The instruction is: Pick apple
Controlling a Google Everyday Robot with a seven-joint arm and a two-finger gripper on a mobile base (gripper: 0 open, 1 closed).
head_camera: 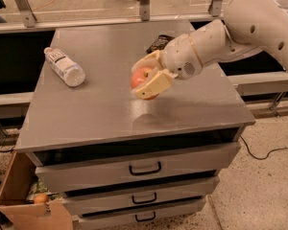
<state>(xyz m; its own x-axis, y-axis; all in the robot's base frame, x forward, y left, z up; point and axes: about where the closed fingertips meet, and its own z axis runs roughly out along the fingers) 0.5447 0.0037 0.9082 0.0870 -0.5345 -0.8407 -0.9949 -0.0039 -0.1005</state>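
Note:
The apple (140,76) is round and red-orange and sits between the two cream fingers of my gripper (143,78). The gripper is shut on it and holds it a little above the grey metal cabinet top (110,104), near the middle. The white arm (230,35) reaches in from the upper right. One finger (153,85) covers the front lower part of the apple.
A clear plastic bottle (64,66) lies on its side at the top's left. A dark flat object (159,43) lies behind the gripper. Drawers with handles (145,168) are below. An open cardboard box (24,195) stands at the lower left on the floor.

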